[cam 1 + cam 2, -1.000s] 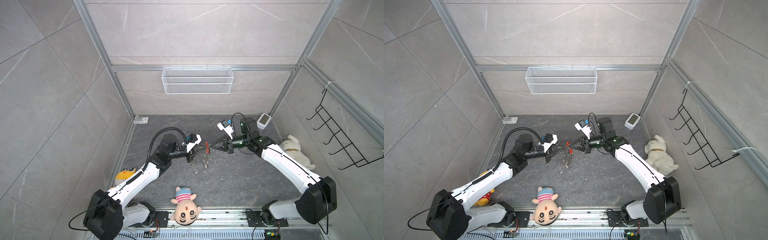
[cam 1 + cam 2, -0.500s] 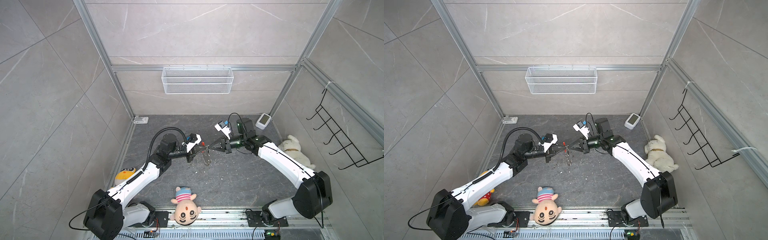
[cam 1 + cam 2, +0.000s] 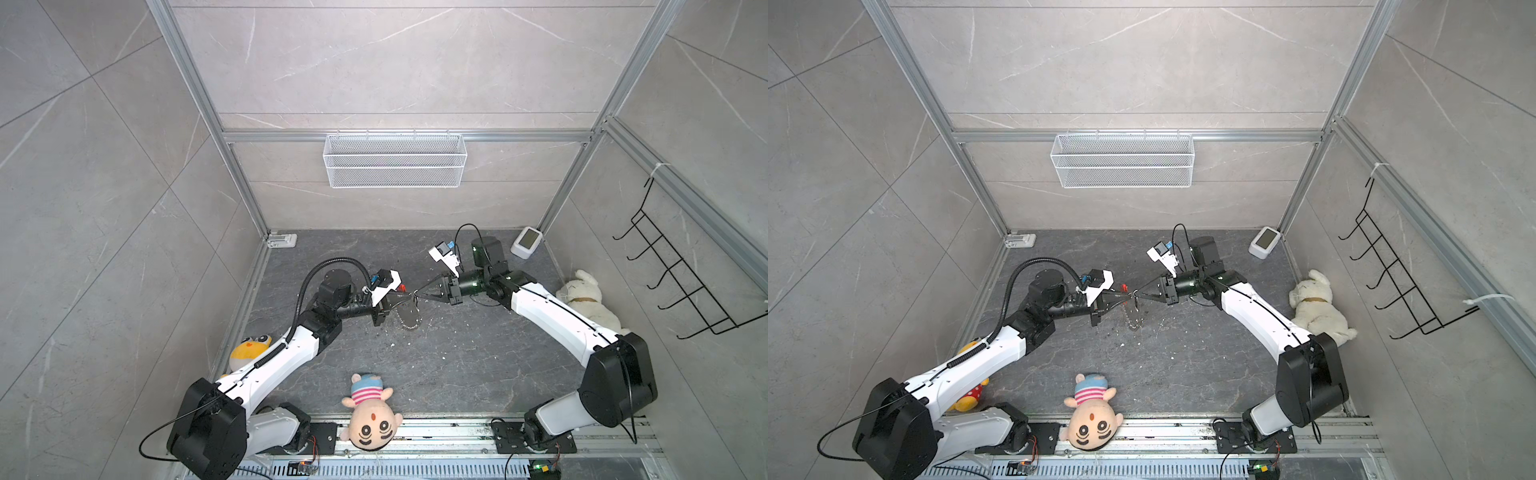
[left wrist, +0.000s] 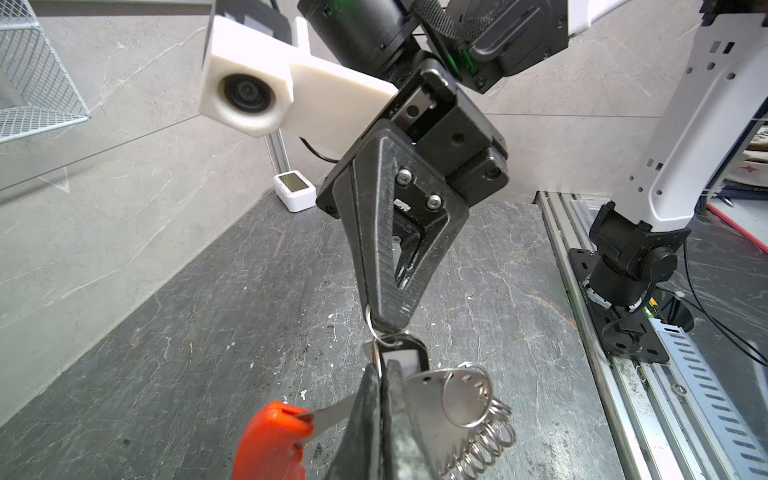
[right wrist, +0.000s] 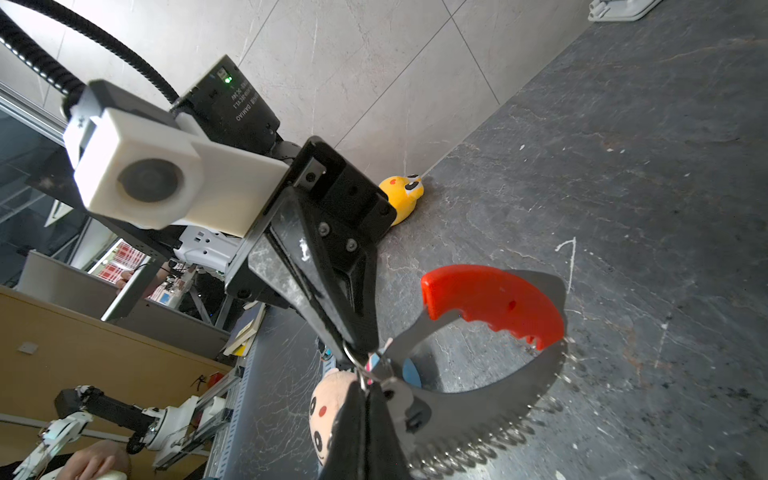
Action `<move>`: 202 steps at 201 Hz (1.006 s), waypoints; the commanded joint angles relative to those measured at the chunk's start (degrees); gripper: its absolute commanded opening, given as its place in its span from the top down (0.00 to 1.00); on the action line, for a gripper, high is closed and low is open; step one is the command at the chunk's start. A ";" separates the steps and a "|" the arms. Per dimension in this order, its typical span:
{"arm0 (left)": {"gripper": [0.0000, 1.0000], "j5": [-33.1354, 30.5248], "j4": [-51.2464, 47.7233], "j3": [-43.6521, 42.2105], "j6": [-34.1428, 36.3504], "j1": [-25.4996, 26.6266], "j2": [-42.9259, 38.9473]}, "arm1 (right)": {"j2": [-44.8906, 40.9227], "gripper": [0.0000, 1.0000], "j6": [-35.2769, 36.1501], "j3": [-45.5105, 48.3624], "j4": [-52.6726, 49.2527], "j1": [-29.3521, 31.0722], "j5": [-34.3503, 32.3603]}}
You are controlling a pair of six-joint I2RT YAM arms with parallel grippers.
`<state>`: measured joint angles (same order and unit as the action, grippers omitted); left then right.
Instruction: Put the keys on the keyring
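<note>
both meet tip to tip above the table (image 3: 457, 353). the left gripper (image 4: 381, 374) is clenched on the keyring (image 5: 498, 390), which hangs below it. the right gripper (image 4: 388, 316) pinches the keys (image 4: 402, 353) by their small ring, just beside that loop.

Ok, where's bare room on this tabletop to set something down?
Free: the back strip of the tabletop between the white bracket and white box; the front middle between the doll plush and the keyring. Crowded: the centre, where the left gripper and right gripper meet; the sides by the yellow plush and white dog plush.
</note>
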<state>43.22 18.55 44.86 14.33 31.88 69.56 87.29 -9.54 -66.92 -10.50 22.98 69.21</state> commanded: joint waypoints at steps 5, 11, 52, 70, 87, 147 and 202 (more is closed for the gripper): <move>1.00 6.52 8.93 0.77 -0.03 0.50 -3.81 | 2.14 1.00 -1.93 1.82 2.71 -1.00 -1.22; 1.00 6.60 9.40 0.75 -0.28 0.54 -3.86 | 2.26 1.00 -1.98 2.03 2.89 -1.10 -1.11; 1.00 7.13 13.05 0.13 -2.50 0.27 -5.13 | 3.35 1.00 -2.24 3.40 3.62 -1.14 0.02; 1.00 7.32 13.60 0.05 -2.97 0.07 -5.52 | 3.81 1.00 -2.50 4.32 4.15 -1.35 0.25; 1.00 7.40 14.06 -0.04 -3.44 -0.14 -5.86 | 3.85 1.00 -2.42 5.22 4.29 -1.32 0.42; 1.00 7.14 15.09 -0.30 -4.67 -0.41 -5.07 | 1.51 1.00 -3.13 4.98 4.05 -1.50 -0.22; 1.00 6.80 17.23 -0.78 -6.50 -0.46 -1.83 | -1.82 1.00 -10.10 3.12 10.14 -0.31 -0.30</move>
<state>47.09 27.81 42.87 9.41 31.57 67.92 88.27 -16.86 -62.83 -2.17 22.35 72.01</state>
